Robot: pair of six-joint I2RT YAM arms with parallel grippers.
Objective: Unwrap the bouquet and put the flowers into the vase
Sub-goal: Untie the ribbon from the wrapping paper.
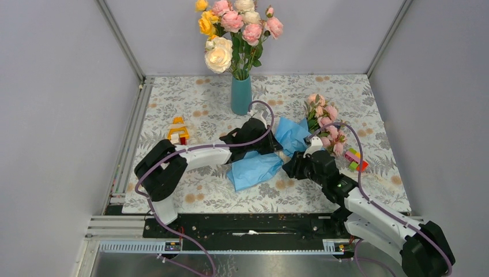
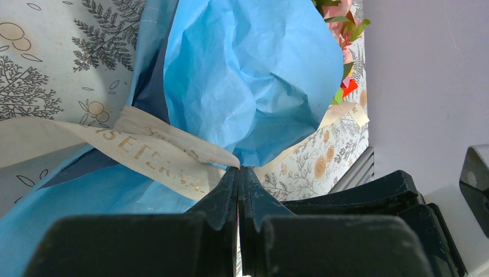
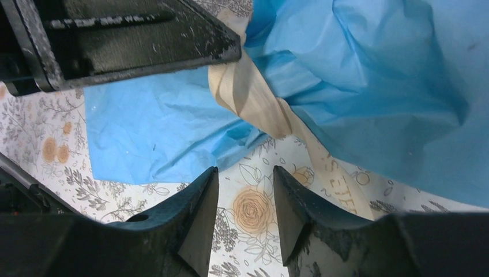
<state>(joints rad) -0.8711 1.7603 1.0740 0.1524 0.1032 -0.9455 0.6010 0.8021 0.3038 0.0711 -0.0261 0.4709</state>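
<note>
Plainly, the left hand (image 2: 239, 170) gripped the limp cream ribbon (image 2: 155, 153) at the bouquet's (image 1: 294, 134) nine o'clock; the right hand (image 3: 245, 173) hovered open. Its crinkled paper (image 2: 248, 75) looked light, tear-prone.

Place: robot test cell in a lab | Walls: plain grey panels (image 1: 57, 115) framed by bare aluminium posts (image 1: 120, 37) | Rig: two black-and-white robot arms, left (image 1: 202, 154) and right (image 1: 375, 213), bolted to a black base rail (image 1: 242, 224) by a slotted light-grey strip (image 1: 230, 247) | Wiring: loose purple cables (image 1: 262, 103) | Tabletop: flower-printed cloth (image 1: 190, 104), boxed in on three sides
</note>
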